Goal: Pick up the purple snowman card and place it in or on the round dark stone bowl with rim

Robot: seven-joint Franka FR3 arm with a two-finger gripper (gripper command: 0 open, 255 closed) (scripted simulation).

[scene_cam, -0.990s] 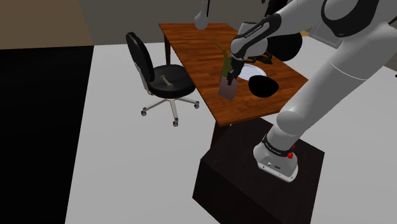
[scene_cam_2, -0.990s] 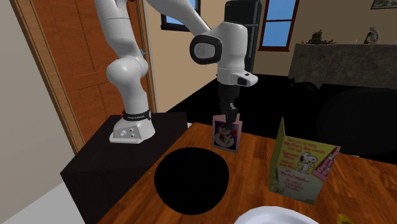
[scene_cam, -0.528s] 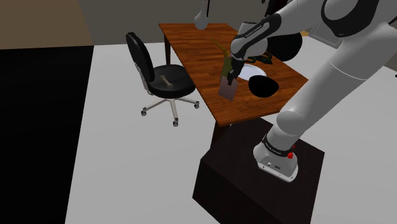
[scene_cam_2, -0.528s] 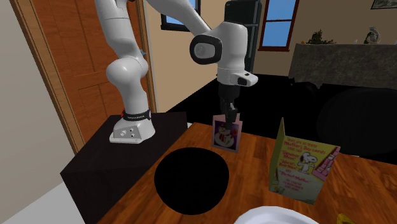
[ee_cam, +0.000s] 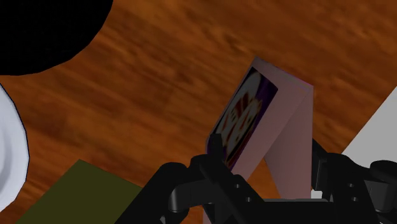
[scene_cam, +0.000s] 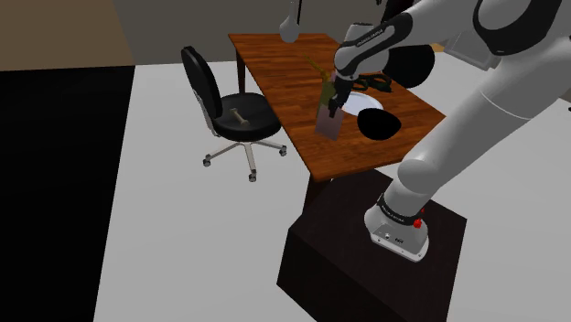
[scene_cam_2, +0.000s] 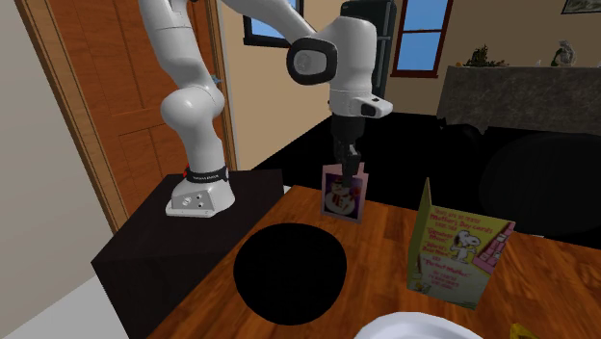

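Note:
The purple snowman card (scene_cam_2: 344,193) is a folded card, and my gripper (scene_cam_2: 347,166) is shut on its top edge, holding it upright just above the wooden table (scene_cam_2: 385,241). In the shoulder view the card (scene_cam: 329,125) hangs under the gripper (scene_cam: 334,106) near the table's near end. The round dark bowl (scene_cam_2: 289,273) sits on the table in front of the card in the second exterior view; in the shoulder view the bowl (scene_cam: 378,123) lies to the card's right. In the wrist view the card (ee_cam: 267,121) is clasped between the fingers of the gripper (ee_cam: 267,167), with the bowl (ee_cam: 44,32) apart from it.
A yellow-green Snoopy card (scene_cam_2: 457,246) stands at the second exterior view's right, and a white plate (scene_cam_2: 424,327) lies near it. A black office chair (scene_cam: 233,114) stands at the shoulder view's left of the table (scene_cam: 284,64). The dark stand (scene_cam: 366,247) sits below.
The arm has risen a little, and the card has come up off the table with the gripper still shut on it.

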